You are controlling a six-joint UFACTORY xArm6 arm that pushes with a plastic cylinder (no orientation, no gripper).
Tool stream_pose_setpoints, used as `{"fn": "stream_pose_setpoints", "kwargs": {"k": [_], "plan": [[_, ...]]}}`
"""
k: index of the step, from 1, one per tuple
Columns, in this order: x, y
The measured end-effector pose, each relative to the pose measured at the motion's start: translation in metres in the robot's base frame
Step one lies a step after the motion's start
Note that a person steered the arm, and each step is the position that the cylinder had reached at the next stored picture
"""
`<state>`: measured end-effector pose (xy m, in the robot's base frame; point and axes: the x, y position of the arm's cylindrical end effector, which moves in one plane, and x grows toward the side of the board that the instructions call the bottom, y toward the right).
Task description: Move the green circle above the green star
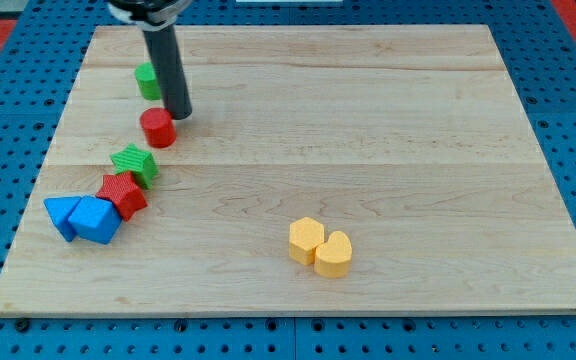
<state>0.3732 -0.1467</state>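
Note:
The green circle (148,80) sits near the board's top left, partly hidden behind my rod. My tip (177,116) rests on the board just right of and below it, touching or nearly touching the red circle (157,128) at that block's upper right. The green star (134,163) lies further down and slightly left, below the red circle. The green circle is above both in the view.
A red star (122,194) touches the green star's lower left. Two blue blocks (84,218) lie side by side at the left edge. Two yellow blocks (320,246) sit together at the lower middle. The wooden board (368,130) lies on a blue pegboard.

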Motion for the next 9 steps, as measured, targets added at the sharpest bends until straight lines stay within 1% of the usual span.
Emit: {"fn": "stream_pose_setpoints", "kwargs": {"k": [1,2,3,4,5,6,8,9], "plan": [[0.029,-0.022],[0.025,-0.047],[0.029,-0.044],[-0.027,0.011],[-0.099,0.009],[-0.105,-0.038],[0.020,-0.042],[0.049,-0.043]]}}
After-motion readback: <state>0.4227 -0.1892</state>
